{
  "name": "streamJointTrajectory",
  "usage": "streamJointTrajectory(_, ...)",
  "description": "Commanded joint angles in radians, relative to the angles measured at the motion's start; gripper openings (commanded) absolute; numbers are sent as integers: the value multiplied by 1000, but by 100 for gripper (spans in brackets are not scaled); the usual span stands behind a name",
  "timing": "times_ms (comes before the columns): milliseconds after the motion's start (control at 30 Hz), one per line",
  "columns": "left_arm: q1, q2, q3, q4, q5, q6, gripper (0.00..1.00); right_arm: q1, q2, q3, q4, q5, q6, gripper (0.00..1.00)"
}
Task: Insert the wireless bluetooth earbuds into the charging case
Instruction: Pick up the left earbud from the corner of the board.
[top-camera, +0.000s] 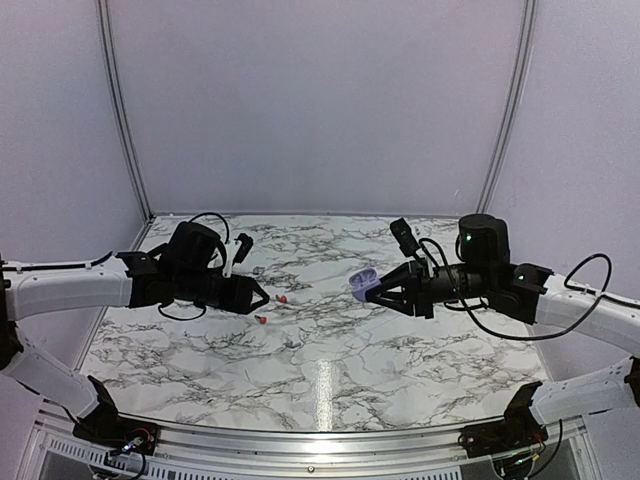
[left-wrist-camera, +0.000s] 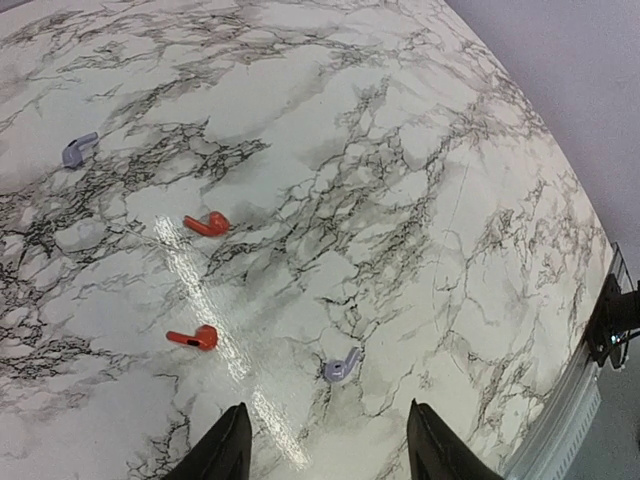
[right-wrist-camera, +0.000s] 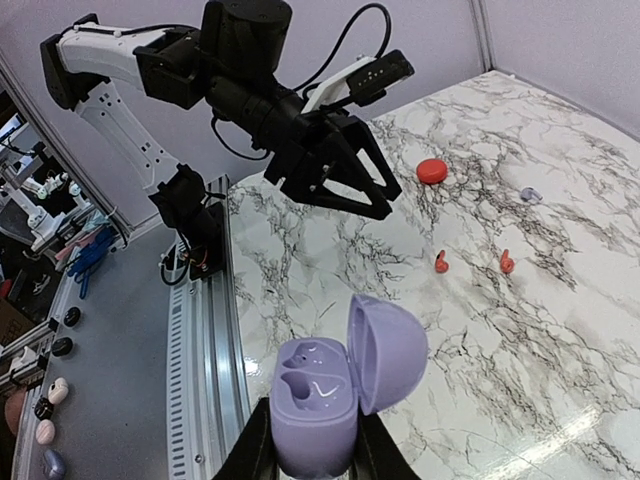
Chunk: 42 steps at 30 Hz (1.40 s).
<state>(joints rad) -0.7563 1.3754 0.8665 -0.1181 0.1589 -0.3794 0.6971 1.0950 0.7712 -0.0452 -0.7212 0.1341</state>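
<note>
The red earbuds (left-wrist-camera: 207, 223) lie apart at left centre of the left wrist view. They seem tiny, light and slippery, so pinch across the stem; the left gripper (left-wrist-camera: 328, 410) is half-wide and empty, the right gripper (right-wrist-camera: 313, 455) grips the open lilac case (right-wrist-camera: 310, 395)

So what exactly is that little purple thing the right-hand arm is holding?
It is a lilac charging case for earbuds, small, rounded and egg-like, in smooth glossy plastic. Its domed lid is hinged at one side and stands open. The base shows two shaped wells, both empty. The right gripper is shut on the lower half, one finger on each side, holding it upright and apparently above the marble-patterned table. Nothing else touches it.
</note>
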Motion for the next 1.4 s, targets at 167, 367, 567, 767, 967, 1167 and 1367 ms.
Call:
streamJointTrajectory(167,211,214,205,-34,-7,-26,52,-6,-10,4,25,8,2,3)
streamJointTrajectory(367,271,403,371,-95,-104,38,45,-6,-8,-4,31,4,-1,3)
streamJointTrajectory(567,276,550,495,-122,-99,79,42,-7,-4,-5,28,2,-6,3)
streamJointTrajectory(767,276,633,550,-146,-112,108,38,-9,7,6,27,-8,-8,3)
streamJointTrajectory(967,276,689,580,-161,-137,138,38,-10,23,14,31,-20,-11,3)
streamJointTrajectory(1167,276,749,634,-183,-153,159,38,-12,28,11,34,-22,-9,3)
streamJointTrajectory(1367,276,814,710,-218,-199,176,38,-14,32,15,31,-26,-12,3)
